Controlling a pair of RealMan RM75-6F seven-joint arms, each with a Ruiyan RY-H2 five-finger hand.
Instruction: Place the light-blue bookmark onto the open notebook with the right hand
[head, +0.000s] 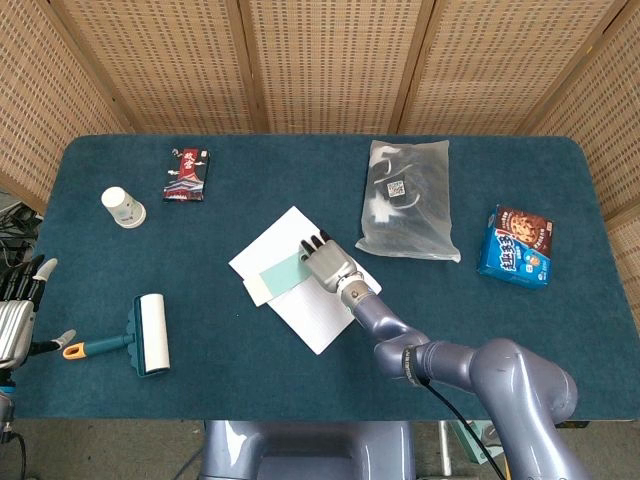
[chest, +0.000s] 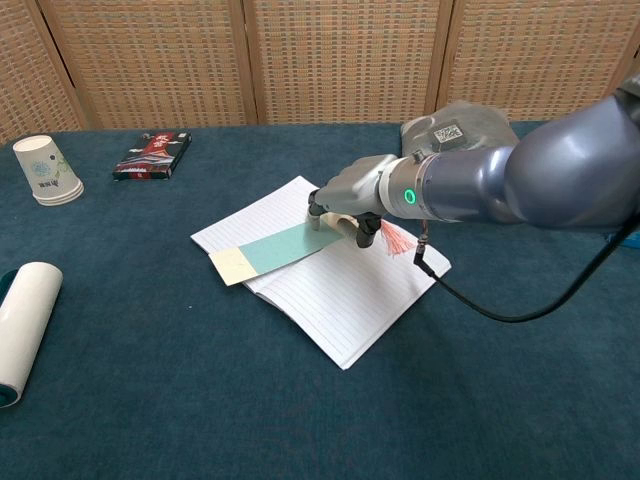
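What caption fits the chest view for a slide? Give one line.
Right hand holds the light-blue bookmark flat across the open notebook, its pale end overhanging the page's left edge.

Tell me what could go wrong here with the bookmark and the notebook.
The light-blue bookmark lies with its pale end past the open notebook's left edge, so it may slide onto the cloth when released. The right hand holds its tasselled end low over the page and could drag the paper or shift the notebook.
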